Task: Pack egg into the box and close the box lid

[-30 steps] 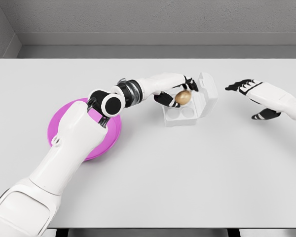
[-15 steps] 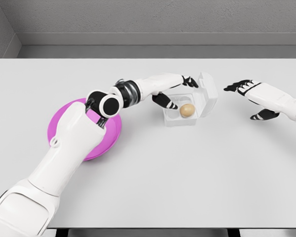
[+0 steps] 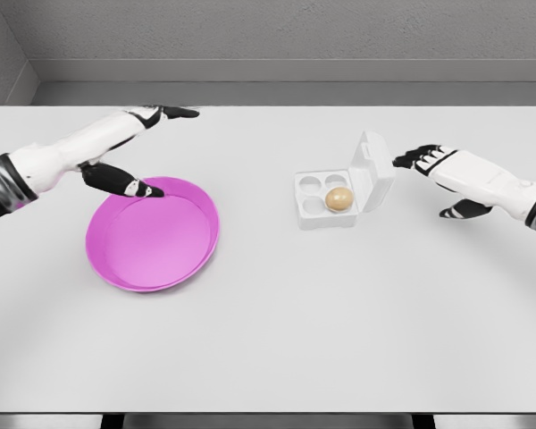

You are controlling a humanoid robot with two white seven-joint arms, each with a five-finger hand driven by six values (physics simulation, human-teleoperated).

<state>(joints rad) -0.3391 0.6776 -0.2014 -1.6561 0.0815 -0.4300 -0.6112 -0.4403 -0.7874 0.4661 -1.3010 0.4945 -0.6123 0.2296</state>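
**Spotter:** So where's the egg point(image 3: 339, 198) now?

**Me:** Down in the box point(image 3: 326, 200), front right cup, sitting on its own. A second ago I still had it pinched above the tray; half a second ago it had dropped in and my left robot hand point(image 3: 129, 152) was still hovering over it.

**Spotter:** And that hand?

**Me:** Pulled well clear. It's swung all the way back to the far left of the table point(image 3: 268, 313), above the back rim of the pink plate point(image 3: 152, 234). Fingers loose and spread, thumb hanging down, nothing in them.

**Spotter:** So the packing half is done?

**Me:** I'd call it done, yes. The other three cups are bare, and the egg looks settled, not rocking as far as I can tell.

**Spotter:** Lid?

**Me:** The lid point(image 3: 373, 171) stands up, hinged on the box's right side, leaning a little outward. My right robot hand point(image 3: 438, 170) has crept in from the right; its dark fingertips point(image 3: 404, 160) are now just beside the lid's outer face, near the top edge. Fingers extended, holding nothing. Whether they're actually touching, I can't say.

**Spotter:** Next?

**Me:** Likely a push leftward on that lid to fold it over the egg. With the left arm gone, the box could slide instead of closing.
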